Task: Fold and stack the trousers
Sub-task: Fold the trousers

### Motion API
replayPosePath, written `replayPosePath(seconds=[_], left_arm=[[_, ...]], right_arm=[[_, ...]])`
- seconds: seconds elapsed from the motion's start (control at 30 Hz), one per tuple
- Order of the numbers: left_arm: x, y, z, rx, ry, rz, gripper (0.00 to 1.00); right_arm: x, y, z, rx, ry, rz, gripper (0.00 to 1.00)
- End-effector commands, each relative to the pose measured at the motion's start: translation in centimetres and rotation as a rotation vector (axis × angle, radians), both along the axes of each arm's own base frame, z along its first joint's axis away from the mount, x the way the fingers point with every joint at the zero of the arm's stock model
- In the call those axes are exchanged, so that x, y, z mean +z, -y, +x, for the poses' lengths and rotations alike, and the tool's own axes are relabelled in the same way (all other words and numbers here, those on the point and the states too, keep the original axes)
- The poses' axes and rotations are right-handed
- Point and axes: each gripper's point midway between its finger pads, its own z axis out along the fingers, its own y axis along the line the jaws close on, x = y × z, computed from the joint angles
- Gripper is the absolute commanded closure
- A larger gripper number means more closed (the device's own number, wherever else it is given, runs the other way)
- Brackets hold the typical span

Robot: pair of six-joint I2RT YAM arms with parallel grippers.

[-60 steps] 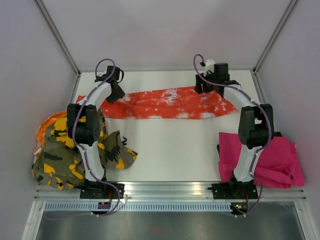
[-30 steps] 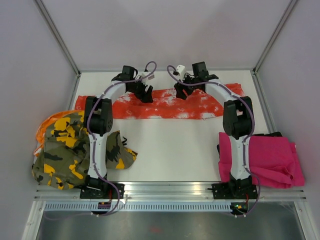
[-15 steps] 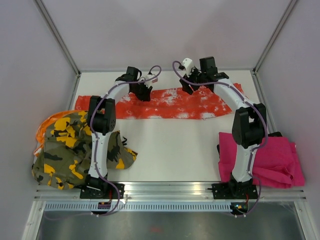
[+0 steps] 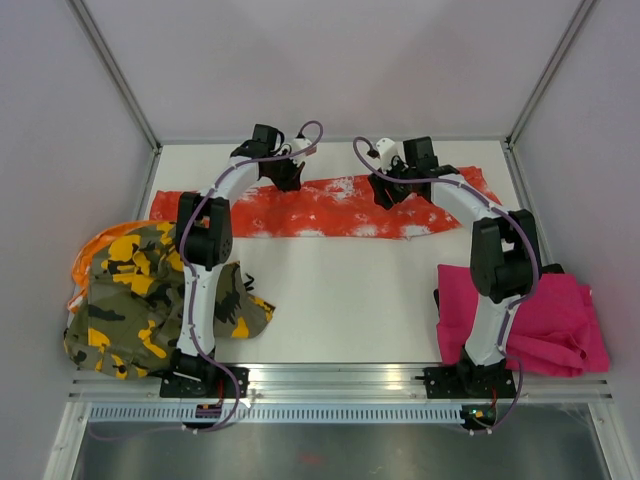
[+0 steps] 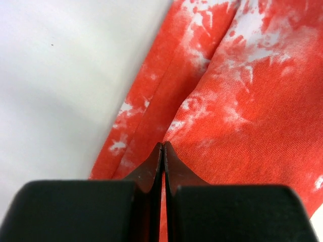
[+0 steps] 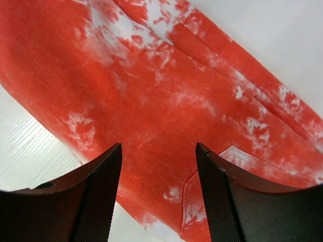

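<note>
near left: crumpled heap of olive, yellow and black camouflage cloth trousers (image 4: 125, 300), beside the left arm's base and spilling past the edge of the flat white table (image 4: 340, 290). near right: plain magenta pink cloth trousers (image 4: 550, 320) in a loose folded pile by the right arm's base, also overhanging the edge.

far: bright orange-red cloth trousers with white splatter print (image 4: 320, 212) lie flat in a long band across the far part of the table, both arms reaching over them.

left gripper (image 5: 162, 146) clenched, tips together on a crease near the cloth's far edge; cannot tell if cloth is pinched.

right gripper (image 6: 159, 148) released, its two fingers spread wide above the printed cloth.
</note>
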Motion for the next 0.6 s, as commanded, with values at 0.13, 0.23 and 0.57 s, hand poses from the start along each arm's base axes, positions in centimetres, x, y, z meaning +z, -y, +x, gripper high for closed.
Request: replayPosePath(seconds=[0.13,0.23,0.57], left_arm=[[4.1,-1.6,4.7,0.128,0.206,0.064,0.98],[3.7,-2.9,6.0,0.188,0.239,0.102,0.98],[4.0,-1.4,5.3,0.129,0.227,0.029,0.98]], right_arm=[[3.0,3.1,2.4,-0.203,0.102,0.049,0.33],[2.6,4.4,3.2,-0.284,0.103,0.046,0.32],[-0.4,2.1,7.0,-0.012,0.143,0.010,0.31]])
